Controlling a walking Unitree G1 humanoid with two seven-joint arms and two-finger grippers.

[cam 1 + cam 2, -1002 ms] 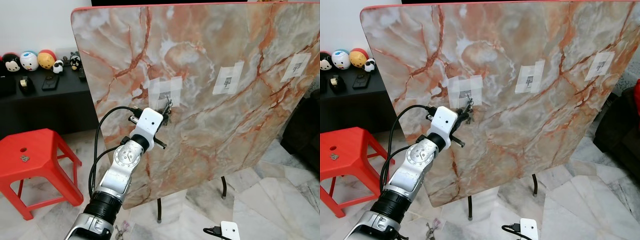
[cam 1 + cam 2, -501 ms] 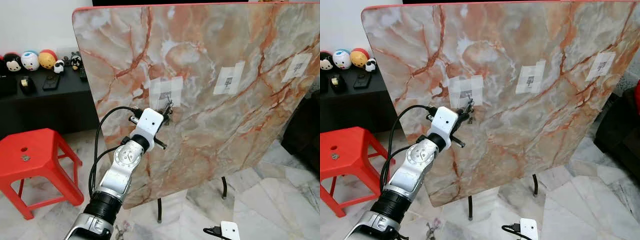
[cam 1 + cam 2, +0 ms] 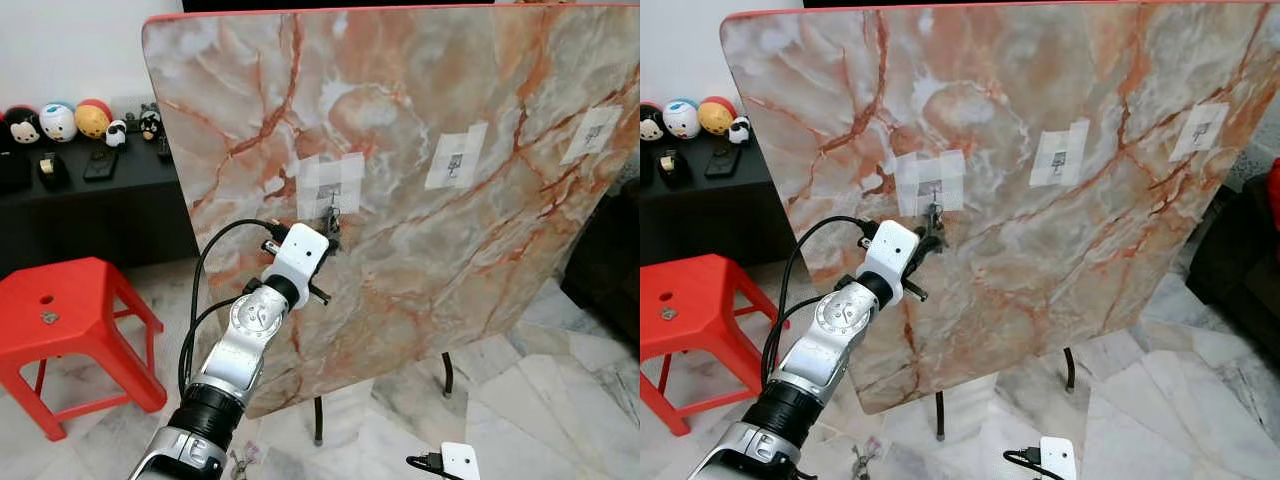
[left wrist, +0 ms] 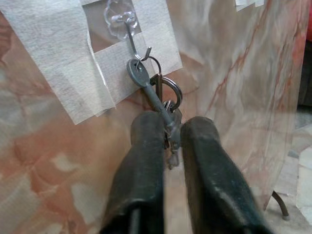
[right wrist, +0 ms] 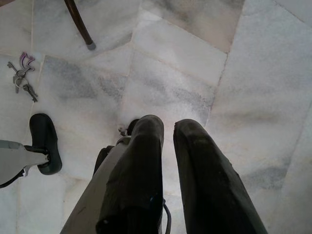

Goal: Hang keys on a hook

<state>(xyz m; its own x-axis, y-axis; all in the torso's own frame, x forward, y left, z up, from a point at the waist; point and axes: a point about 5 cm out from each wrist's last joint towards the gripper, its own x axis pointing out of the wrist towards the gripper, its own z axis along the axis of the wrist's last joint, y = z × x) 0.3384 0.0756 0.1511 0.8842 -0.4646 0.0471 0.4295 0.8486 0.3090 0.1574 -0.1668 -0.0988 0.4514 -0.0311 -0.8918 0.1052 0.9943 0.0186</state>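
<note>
One bunch of keys [image 4: 158, 95] now hangs from the clear adhesive hook [image 4: 127, 24] taped to the tilted marble tabletop [image 3: 450, 280], toward its left edge and about halfway between top and bottom edges. A second ago the left gripper [image 4: 171, 141] held the bunch slightly higher and nearer the hook's tip; it has since dropped a little, and the ring sits over the wire, so the hanging looks essentially done and only the release remains. The fingers are nearly closed, pinching the lower end of the keys. The long grey key runs from the hook down toward the gripper, head uppermost, blade pointing downward along the slab. The right gripper [image 5: 168, 146] hangs idle over the floor, fingers close together, empty.
</note>
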